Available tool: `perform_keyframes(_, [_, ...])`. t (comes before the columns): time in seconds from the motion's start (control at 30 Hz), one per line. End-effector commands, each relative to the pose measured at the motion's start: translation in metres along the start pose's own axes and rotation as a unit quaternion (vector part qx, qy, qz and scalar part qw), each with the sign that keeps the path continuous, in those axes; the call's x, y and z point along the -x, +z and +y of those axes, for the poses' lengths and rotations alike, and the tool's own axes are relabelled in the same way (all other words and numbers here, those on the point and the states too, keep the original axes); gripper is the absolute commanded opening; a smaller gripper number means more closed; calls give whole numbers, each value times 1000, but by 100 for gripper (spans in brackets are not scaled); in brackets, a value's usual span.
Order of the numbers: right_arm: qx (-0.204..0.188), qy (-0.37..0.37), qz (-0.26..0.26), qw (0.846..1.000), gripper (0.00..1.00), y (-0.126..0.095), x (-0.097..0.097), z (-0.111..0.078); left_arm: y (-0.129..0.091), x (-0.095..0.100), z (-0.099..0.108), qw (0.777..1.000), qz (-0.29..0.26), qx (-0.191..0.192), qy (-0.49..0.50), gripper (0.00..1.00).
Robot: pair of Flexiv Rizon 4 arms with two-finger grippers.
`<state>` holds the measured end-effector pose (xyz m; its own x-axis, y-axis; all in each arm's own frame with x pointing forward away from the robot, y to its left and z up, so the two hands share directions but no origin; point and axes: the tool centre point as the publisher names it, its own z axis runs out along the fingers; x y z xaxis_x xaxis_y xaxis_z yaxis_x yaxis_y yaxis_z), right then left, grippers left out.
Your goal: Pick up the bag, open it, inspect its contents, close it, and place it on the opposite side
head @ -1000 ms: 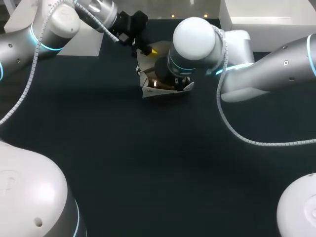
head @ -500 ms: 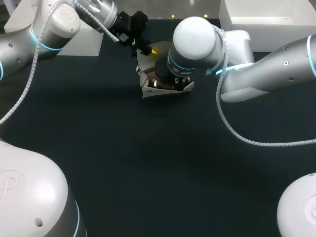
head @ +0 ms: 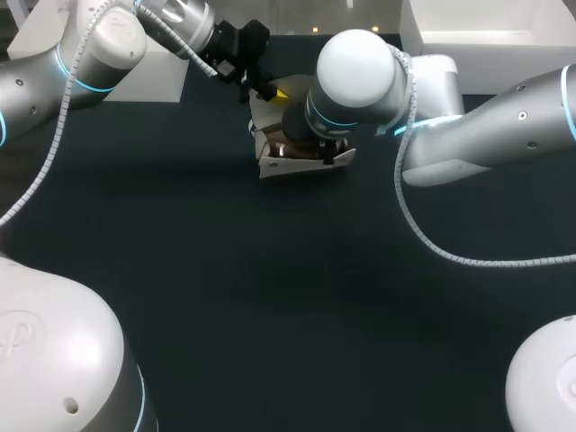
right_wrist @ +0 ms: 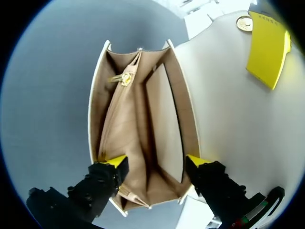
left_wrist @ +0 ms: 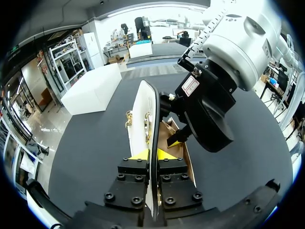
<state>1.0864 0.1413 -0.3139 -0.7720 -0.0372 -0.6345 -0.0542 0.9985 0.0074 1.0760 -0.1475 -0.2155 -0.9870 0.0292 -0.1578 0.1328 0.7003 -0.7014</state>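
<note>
The white bag (head: 286,168) lies at the back middle of the table, its mouth open and its tan inside (right_wrist: 138,124) showing two pockets and a gold clasp (right_wrist: 125,78). My left gripper (left_wrist: 152,155) is shut on the edge of the bag's white flap (left_wrist: 140,119) and holds it up and back. My right gripper (right_wrist: 155,162) points down at a slant over the open mouth. One yellow-tipped finger stands at each outer wall of the bag's near end, and the gripper is open. In the head view the right wrist (head: 355,81) hides most of the bag.
A white box (head: 148,76) stands at the table's back left and another (head: 486,27) at the back right. Dark tabletop (head: 297,297) stretches in front of the bag. Both arms crowd the space over the bag.
My right gripper's fingers have drawn inward toward the bag's walls, and the bag's mouth looks slightly narrower. The left gripper and the flap have not moved.
</note>
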Motion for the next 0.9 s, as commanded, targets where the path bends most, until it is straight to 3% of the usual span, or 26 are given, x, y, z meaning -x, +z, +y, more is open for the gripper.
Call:
perform_keyframes(0.03, [1,4,-14,1000,44,-3,3,-1,-2,-3,-2,1000,-2,-2,2,0])
perform_keyframes(0.23, [2,18,-57,998,44,-28,15,-3,-5,-6,-6,1000,-3,-3,9,0])
perform_keyframes(0.53, [3,20,-115,993,39,-64,24,-1,6,-6,4,1000,0,5,2,0])
perform_keyframes(0.9, [0,20,-136,990,35,-79,17,1,24,3,23,996,-45,27,78,0])
